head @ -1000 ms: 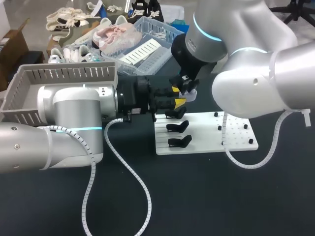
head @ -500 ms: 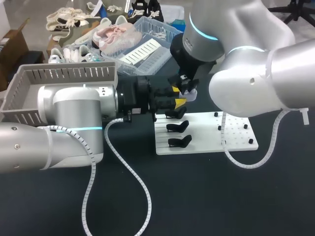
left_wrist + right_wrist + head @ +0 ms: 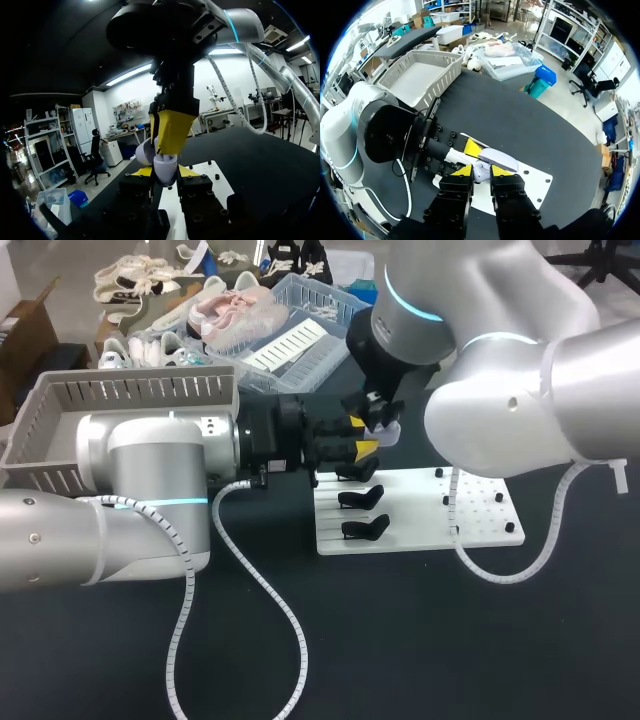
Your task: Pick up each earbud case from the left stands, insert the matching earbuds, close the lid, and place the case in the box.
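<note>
Dark table (image 3: 400, 640) carries white stand board (image 3: 480, 525). Left hand (image 3: 165, 172) clamped on earbud case (image 3: 163, 164); right hand (image 3: 482, 172) at case, grip cannot be told.

A robotics lab: left arm (image 3: 150, 470) and right arm (image 3: 520, 390) over a dark table (image 3: 400, 640).

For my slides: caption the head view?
Left end effector holds an earbud case by the stand board; right end effector meets it from above.
</note>
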Controlling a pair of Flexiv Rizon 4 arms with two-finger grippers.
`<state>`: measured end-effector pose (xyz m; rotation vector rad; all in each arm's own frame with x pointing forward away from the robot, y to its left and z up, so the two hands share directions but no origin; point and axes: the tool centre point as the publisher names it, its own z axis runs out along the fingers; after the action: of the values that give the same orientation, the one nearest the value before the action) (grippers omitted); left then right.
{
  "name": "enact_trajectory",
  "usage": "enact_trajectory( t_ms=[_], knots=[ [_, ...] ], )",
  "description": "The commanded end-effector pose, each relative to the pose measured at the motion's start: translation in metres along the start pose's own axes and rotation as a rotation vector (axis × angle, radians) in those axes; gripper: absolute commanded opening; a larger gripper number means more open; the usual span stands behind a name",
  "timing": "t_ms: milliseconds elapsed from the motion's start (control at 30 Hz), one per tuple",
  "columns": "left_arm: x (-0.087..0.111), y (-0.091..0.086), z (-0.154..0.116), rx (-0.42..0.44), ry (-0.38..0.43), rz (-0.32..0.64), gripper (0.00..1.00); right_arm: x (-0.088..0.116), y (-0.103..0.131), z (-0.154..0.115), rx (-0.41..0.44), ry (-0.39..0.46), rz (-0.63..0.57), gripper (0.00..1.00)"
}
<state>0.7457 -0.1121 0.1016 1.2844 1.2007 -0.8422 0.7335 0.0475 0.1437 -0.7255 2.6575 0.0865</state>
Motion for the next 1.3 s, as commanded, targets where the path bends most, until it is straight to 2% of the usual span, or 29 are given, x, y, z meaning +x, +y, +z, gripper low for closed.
enact_trajectory(
  t_ms=[33,167,767,1033,1300],
  knots=[
    [-0.001,-0.0032,0.0002,-0.01,0.003,0.002,0.0,0.0004,-0.0003,0.0011,-0.002,0.0,0.002,0.22],
    [-0.001,-0.0032,0.0002,-0.01,0.003,0.002,0.0,0.0008,0.0001,0.0022,-0.006,-0.001,0.004,0.25],
    [-0.001,-0.0032,0.0002,-0.01,0.003,0.002,0.0,0.0005,-0.0005,0.0001,-0.005,-0.005,0.01,0.24],
    [-0.001,-0.0032,0.0002,-0.01,0.003,0.002,0.0,0.0011,-0.0005,-0.0006,-0.002,-0.004,0.016,0.29],
    [-0.001,-0.0032,0.0002,-0.01,0.003,0.002,0.0,0.0005,-0.0005,-0.003,-0.001,-0.007,0.019,0.29]
  ],
)
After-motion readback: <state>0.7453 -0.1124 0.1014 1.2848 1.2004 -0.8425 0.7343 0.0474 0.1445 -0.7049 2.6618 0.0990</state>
